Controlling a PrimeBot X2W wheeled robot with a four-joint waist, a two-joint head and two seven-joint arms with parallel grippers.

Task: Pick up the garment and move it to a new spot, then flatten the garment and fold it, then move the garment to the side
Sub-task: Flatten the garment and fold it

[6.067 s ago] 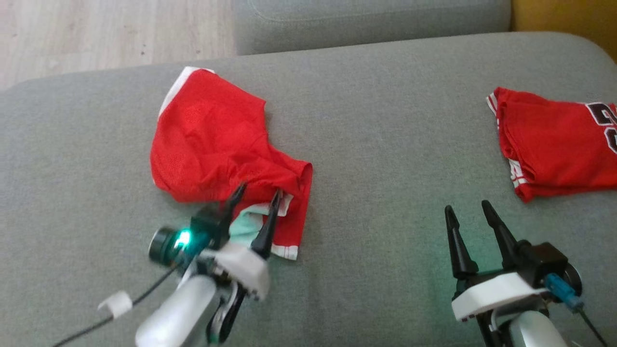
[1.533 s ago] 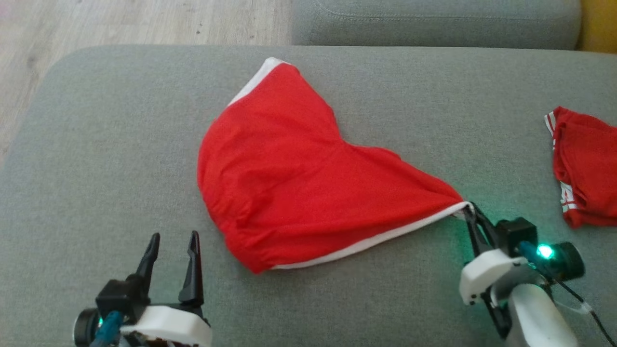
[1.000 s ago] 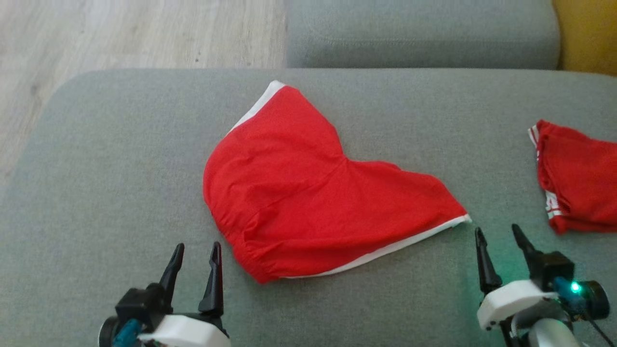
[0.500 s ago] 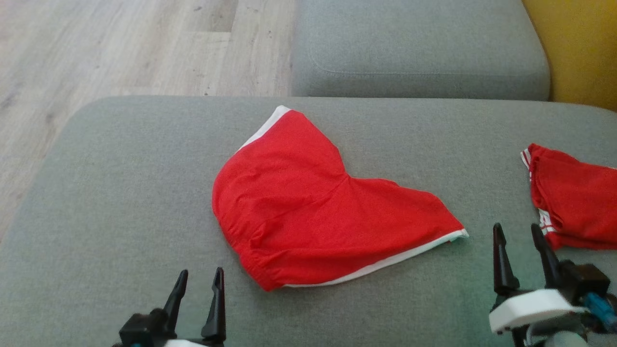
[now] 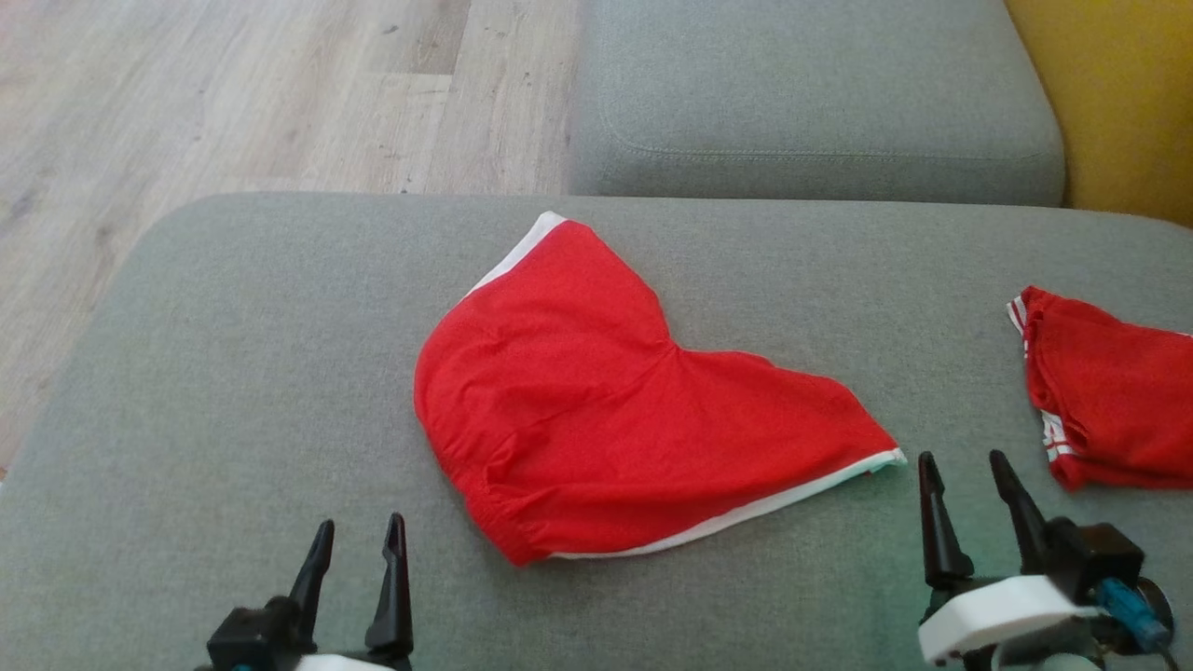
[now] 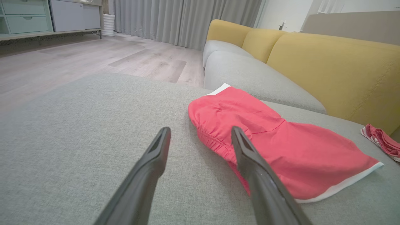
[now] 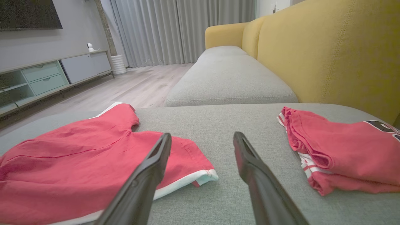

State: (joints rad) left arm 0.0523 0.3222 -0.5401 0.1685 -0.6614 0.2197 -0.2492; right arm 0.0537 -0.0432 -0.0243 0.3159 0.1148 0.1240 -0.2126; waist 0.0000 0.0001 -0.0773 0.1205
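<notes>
Red mesh garment (image 5: 615,419), white-trimmed, lies spread flat near the middle of the grey sofa cushion (image 5: 233,373), with nothing gripping it. Near its gathered waistband end hangs the left gripper (image 5: 360,522), jaws wide and empty. The right gripper (image 5: 961,457) sits just beside the white-hemmed corner, jaws equally wide, empty. A folded red jersey (image 5: 1109,391) rests well apart to the right.

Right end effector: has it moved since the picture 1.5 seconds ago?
Yes. The right end effector has edged slightly toward the hem corner of the red shorts, away from the folded jersey.
</notes>
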